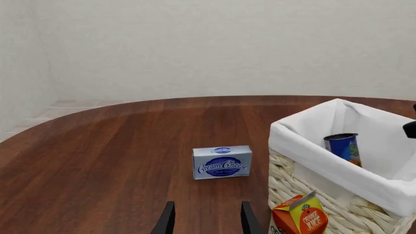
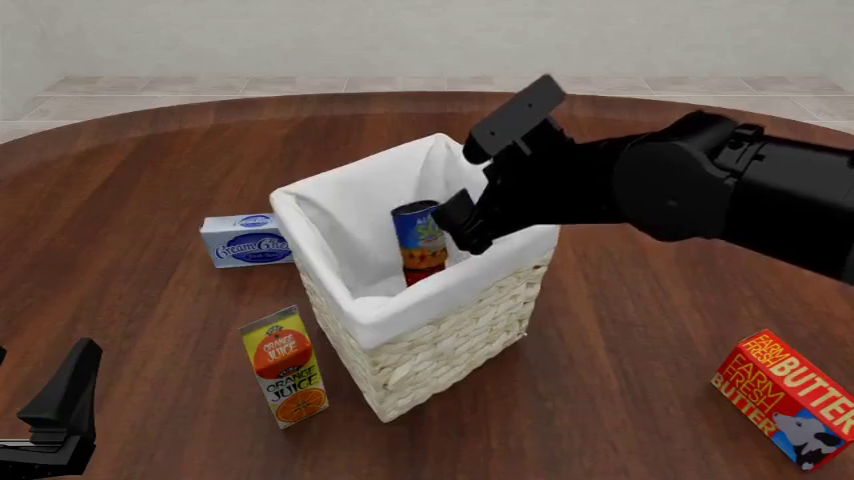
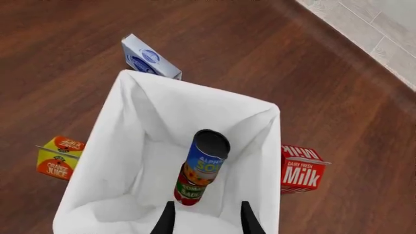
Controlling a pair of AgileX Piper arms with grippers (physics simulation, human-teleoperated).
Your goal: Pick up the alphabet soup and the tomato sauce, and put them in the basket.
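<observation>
brown wooden surface (image 2: 641, 330) carrying a pale wicker basket (image 2: 430, 350) with a white cloth lining, seen from the front and from both wrists. both cans lie inside the basket: the alphabet soup (image 3: 206, 158), a blue can with an orange band whose label reads as that name in the right wrist view, sits uppermost with its grey top showing, and the tomato sauce (image 3: 190, 189), the red and green can, lies beneath it against the lining. whether the blue can stands squarely on the other or only leans on it cannot be told. the right pincer (image 3: 206, 220) hangs directly above the basket's mouth with its fingers spread wide and nothing between them, a pose that fits a release from above, so that a can falls inside the rim rather than onto it. the left pincer (image 1: 206, 222) is parted too and empty, held low at the near left edge, well apart from the basket, probably kept there to leave the right arm room. a cream cheese box (image 1: 221, 162) lies on the far left side of the basket, an orange juice carton (image 2: 284, 365) stands just beside its near corner, a milk carton (image 3: 301, 170) stands close against another wall, and a butter box (image 2: 787, 398) rests well apart at the near right. judged from this arrangement, the task looks complete or nearly so.
</observation>
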